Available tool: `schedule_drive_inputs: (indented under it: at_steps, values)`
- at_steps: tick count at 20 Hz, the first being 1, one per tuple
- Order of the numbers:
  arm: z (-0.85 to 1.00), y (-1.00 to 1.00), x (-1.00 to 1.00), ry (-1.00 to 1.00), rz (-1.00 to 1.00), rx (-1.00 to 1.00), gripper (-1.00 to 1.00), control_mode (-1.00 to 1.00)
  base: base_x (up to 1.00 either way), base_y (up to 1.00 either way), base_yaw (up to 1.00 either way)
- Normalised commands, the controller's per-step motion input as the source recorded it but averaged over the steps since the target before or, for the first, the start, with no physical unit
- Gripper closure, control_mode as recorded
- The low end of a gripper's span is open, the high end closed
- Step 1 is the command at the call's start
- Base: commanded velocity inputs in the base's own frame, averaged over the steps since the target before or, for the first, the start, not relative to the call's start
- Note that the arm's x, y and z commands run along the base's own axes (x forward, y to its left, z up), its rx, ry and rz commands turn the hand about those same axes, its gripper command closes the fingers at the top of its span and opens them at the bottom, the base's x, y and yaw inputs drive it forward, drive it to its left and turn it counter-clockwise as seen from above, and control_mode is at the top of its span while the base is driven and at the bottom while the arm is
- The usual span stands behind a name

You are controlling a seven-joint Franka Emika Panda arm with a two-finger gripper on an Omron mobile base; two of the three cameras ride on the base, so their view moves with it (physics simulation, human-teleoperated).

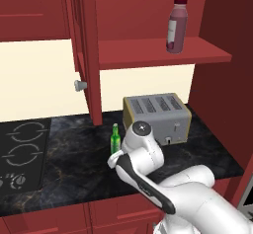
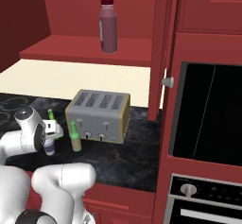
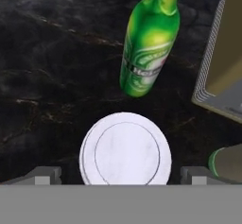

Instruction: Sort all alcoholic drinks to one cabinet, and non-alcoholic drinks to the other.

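Directly beneath the tool (image 3: pixel 123 176), fingers spread wide: white lidded cup (image 3: pixel 125 148) on the counter (image 3: pixel 52 62). Just beyond, bright green bottle (image 3: pixel 149 43). Far above, juice bottle (image 1: pixel 177 25) on cabinet shelf (image 1: pixel 148 53).

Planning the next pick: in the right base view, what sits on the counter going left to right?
Bright green bottle → white cup → olive bottle → toaster. The bright bottle and the cup nearly line up, so their order is close.
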Motion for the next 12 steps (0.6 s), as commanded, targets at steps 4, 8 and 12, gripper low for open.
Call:
schedule_drive_inputs:
  at_steps: [4, 8, 12]
  values:
    - [-0.15, 0.03, 0.21, 0.0, 0.0, 0.0, -1.0, -1.0, 0.0, 0.0, 0.0]
    - [-0.23, 0.08, 0.18, 0.01, 0.0, 0.0, -1.0, -1.0, 0.0, 0.0, 0.0]
    - [-0.27, 0.08, 0.11, 0.04, 0.0, 0.0, -1.0, -1.0, 0.0, 0.0, 0.0]
